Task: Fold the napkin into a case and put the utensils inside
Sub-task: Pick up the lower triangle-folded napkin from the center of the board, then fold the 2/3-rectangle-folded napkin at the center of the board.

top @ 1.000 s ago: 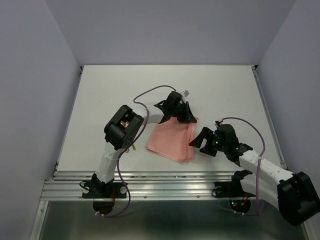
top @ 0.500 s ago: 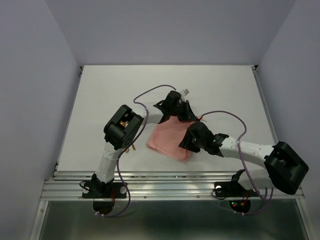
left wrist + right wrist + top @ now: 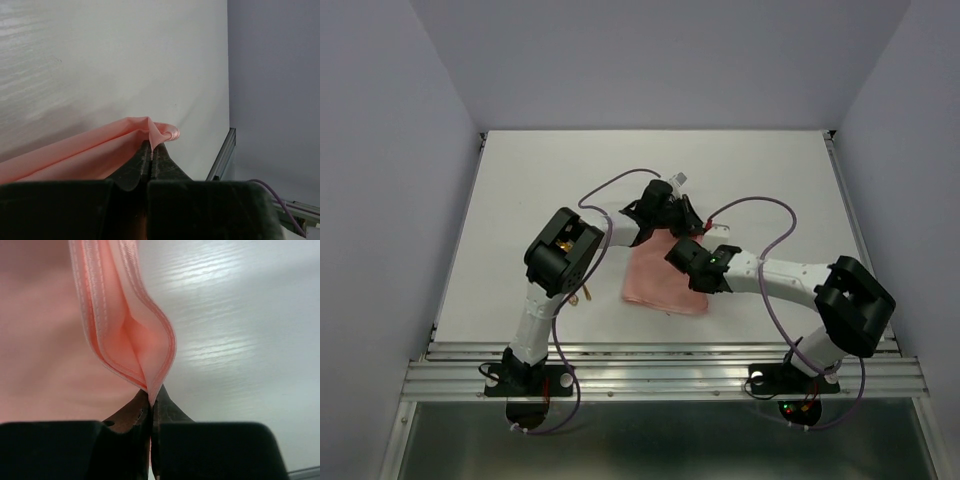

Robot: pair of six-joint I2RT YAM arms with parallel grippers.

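White table (image 3: 520, 200) fills the space between pale lilac walls, and the napkin (image 3: 660, 285) lies near its middle, already doubled into a layered pink patch just ahead of the two arms. The left pincer (image 3: 151, 152) is clenched on a puckered fold at the cloth's far edge. The right pincer (image 3: 150, 400) is clenched on the stacked, stitched hems of the right-hand edge. In the overhead view the left grip sits at the far right corner, the right grip partway down the right edge.

From both grips the loose body of the cloth spreads toward the near left, flat on the table. The right pincer holds the edge that runs from far to near. I judge the coming fold would take that edge leftward across the cloth to narrow it. The right arm looks better placed for this than the left, which reaches around from the far side.
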